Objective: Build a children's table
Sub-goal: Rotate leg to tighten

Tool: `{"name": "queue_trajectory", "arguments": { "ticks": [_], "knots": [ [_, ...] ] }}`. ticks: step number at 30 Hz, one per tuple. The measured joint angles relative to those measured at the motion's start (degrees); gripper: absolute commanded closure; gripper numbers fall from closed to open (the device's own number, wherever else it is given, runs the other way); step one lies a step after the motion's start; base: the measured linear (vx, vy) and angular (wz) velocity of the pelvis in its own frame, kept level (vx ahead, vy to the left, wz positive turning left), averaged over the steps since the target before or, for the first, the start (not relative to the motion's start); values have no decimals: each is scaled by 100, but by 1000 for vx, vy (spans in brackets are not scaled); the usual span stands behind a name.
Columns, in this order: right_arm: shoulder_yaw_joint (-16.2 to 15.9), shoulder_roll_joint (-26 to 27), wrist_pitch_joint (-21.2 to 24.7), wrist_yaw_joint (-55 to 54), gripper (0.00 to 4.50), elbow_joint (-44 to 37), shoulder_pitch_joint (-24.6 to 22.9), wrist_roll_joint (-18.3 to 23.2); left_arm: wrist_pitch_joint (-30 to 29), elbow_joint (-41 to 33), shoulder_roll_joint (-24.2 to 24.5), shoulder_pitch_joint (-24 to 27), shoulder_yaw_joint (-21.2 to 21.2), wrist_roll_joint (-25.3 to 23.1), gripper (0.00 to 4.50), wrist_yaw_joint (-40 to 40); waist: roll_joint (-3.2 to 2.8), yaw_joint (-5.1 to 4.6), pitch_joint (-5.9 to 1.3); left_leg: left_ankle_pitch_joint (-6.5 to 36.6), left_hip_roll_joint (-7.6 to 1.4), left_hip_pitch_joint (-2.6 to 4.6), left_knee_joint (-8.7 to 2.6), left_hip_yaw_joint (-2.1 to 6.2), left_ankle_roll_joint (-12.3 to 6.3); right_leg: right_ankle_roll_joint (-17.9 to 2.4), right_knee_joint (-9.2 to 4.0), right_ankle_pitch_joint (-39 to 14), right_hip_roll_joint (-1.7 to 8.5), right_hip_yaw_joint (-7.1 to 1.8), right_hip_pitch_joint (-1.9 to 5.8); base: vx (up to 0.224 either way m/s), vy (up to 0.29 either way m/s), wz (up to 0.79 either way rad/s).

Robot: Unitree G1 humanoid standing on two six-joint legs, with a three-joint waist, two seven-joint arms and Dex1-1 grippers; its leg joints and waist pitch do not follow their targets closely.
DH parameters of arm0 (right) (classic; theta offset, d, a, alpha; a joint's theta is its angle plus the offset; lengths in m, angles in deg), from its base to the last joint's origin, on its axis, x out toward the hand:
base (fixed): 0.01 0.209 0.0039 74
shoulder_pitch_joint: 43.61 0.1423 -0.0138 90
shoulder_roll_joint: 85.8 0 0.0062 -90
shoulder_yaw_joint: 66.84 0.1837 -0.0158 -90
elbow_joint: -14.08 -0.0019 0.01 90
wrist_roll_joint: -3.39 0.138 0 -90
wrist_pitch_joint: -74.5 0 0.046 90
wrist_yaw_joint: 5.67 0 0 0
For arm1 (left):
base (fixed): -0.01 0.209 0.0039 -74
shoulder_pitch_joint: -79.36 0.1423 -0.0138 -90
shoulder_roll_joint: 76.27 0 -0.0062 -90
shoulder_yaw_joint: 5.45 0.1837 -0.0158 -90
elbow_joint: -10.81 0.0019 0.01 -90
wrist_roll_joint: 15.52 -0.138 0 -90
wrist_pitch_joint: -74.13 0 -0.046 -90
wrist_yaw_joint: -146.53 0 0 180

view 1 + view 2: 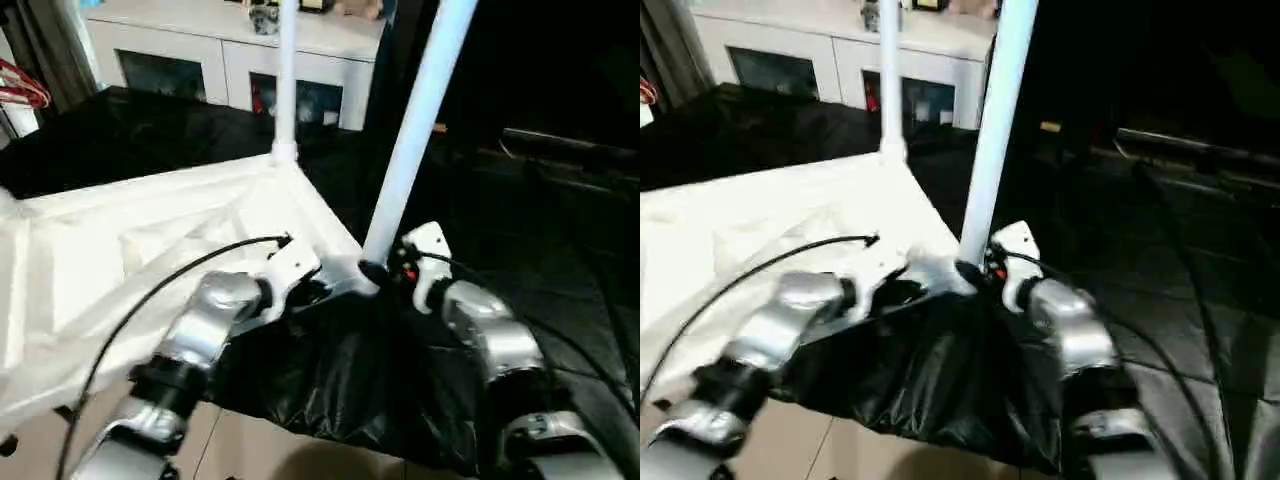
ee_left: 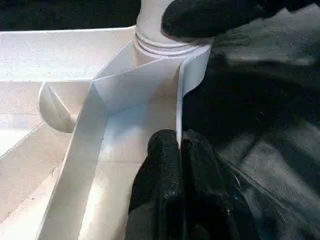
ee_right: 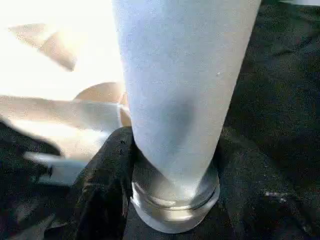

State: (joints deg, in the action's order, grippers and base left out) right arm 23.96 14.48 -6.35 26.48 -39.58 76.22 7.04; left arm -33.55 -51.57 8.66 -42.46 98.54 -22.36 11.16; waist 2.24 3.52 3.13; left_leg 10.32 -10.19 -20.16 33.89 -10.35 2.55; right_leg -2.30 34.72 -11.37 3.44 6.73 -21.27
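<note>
White cabinet far behind, black sheet under upturned tabletop, two legs upright; left gripper pinches tabletop rim, right gripper clamps near leg.

A black sheet covers the floor, crumpled at its near edge, where bare tan floor shows. The white tabletop lies upside down on the sheet, its ribbed underside facing up.
</note>
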Motion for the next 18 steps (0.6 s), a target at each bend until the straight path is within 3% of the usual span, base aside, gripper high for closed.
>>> {"name": "queue_trajectory", "arguments": {
  "ticks": [5,6,9,11,18],
  "knots": [
    [179,272,-80,-546,241,182,138,-115,-27,101,-184,-73,-15,-160,450,-273,0,-4,0,1,1,-2,-14,0,0,0,-13,0,0,0,1,0,0,0],
    [200,277,-99,-554,185,195,139,-114,-27,106,-202,-78,-15,-174,450,-291,0,2,0,1,2,-3,-19,0,0,0,-17,0,0,0,2,0,0,0],
    [228,293,-90,-542,171,188,138,29,-19,107,-209,-87,-10,-182,450,-305,0,0,0,1,4,-4,-31,0,0,-1,-29,1,0,1,2,0,0,0],
    [228,294,-82,-501,138,170,132,53,-3,106,-201,-87,-9,-182,450,-304,-1,1,1,1,4,-5,-35,-1,0,-1,-29,1,0,1,1,0,0,0],
    [-68,-297,-259,745,122,-24,1,-84,138,-106,75,33,-4,-82,450,106,-6,5,4,1,3,-20,-58,0,0,-3,-30,1,-3,4,-18,0,0,0]
  ]
}}
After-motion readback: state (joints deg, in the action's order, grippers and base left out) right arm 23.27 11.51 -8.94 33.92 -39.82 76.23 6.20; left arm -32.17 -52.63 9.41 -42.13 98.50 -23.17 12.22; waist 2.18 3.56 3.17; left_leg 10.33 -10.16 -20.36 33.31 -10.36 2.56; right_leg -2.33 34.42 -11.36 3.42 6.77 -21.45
